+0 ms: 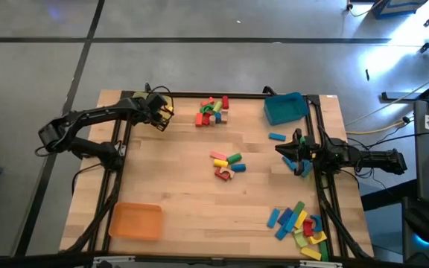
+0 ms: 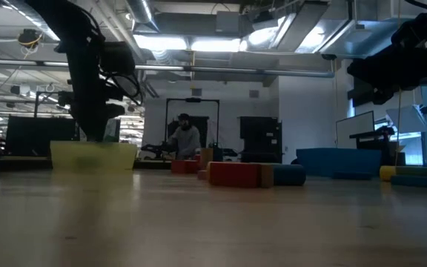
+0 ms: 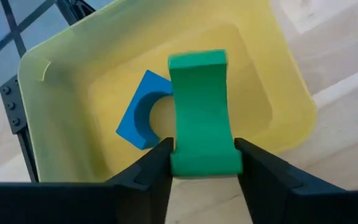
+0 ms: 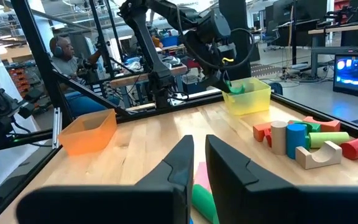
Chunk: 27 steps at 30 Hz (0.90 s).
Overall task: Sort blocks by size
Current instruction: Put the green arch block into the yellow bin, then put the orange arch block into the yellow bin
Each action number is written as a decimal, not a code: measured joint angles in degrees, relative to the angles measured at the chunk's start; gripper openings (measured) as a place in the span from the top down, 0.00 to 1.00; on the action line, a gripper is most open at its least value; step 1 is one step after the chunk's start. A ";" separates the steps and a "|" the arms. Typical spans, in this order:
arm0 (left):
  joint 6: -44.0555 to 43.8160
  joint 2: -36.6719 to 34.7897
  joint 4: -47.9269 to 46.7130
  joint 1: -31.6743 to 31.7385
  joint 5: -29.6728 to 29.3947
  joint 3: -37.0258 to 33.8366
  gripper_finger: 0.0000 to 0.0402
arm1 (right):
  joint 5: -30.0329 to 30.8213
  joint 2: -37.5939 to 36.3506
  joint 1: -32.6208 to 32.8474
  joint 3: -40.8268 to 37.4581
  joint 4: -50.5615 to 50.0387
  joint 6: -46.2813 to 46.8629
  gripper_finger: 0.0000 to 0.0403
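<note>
My left gripper (image 3: 204,155) hangs over the yellow tray (image 3: 272,81) at the table's far left corner, shut on a green arch-like block (image 3: 201,106). A blue arch block (image 3: 138,118) lies on the tray's floor. In the high view the left gripper (image 1: 159,112) covers most of the tray (image 1: 169,112). My right gripper (image 1: 285,151) is shut and empty above the table's right side, fingers pointing toward the left. Loose blocks lie in piles at the far middle (image 1: 212,110), the centre (image 1: 228,165) and the near right (image 1: 300,227). My left gripper pinches the green block's lower end (image 3: 204,163) between its two fingers, one on each side face. The fingers come from above, pointing down into the tray. The block is lifted clear of the tray's floor and reaches away from the fingers.
A blue tray (image 1: 285,108) stands at the far right and an orange tray (image 1: 135,221) at the near left. A few blue blocks lie near the right gripper. Bare wood lies between the piles. A person (image 4: 67,56) sits beyond the table.
</note>
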 joint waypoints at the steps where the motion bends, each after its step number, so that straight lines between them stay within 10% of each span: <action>1: 0.12 0.00 0.17 0.08 0.16 0.00 0.58 | 0.00 0.01 0.00 0.01 0.00 0.07 0.89; 16: 1.04 -6.96 1.16 -6.17 3.33 5.15 0.45 | 0.00 -0.01 0.00 0.00 0.03 0.09 0.89; 27: 6.09 -9.98 23.25 -24.28 7.95 5.53 0.44 | 0.00 0.00 0.02 -0.01 0.04 0.09 0.89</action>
